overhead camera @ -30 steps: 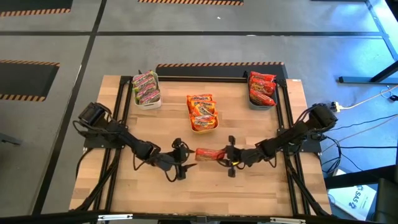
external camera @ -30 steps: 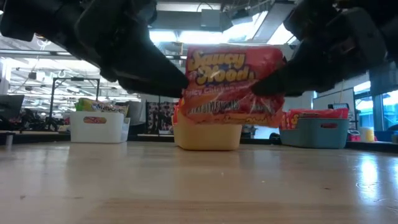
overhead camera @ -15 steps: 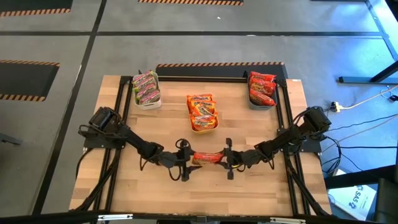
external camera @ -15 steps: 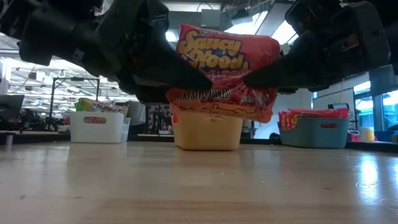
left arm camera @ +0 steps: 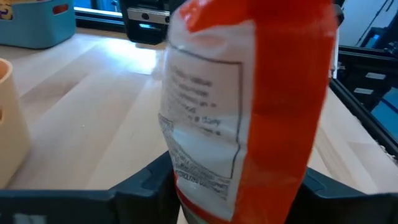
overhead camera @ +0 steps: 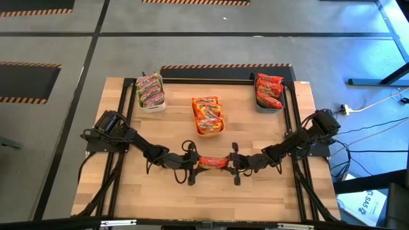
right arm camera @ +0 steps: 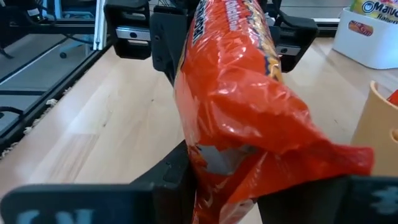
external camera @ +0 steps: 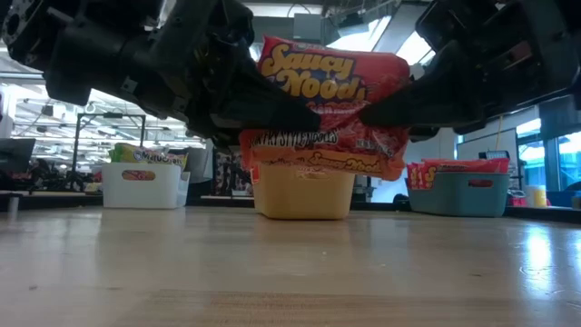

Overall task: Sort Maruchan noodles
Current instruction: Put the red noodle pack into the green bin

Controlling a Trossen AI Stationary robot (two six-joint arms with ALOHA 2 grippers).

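1. The table (overhead camera: 160, 191) is a pale wooden top of butcher-block planks, with a dark metal frame running along its left, right and far edges.
2. A white bin (overhead camera: 152, 102) stands on it toward 11 o'clock, holding green-pink packets (overhead camera: 150, 89).
3. A yellow bin (overhead camera: 209, 128) stands near the centre, toward 12 o'clock, filled with orange-yellow packets (overhead camera: 207, 110).
4. A blue-grey bin (overhead camera: 267, 105) stands toward 1 o'clock, holding red packets (overhead camera: 269, 88).
5. The three bins stand well apart from one another.
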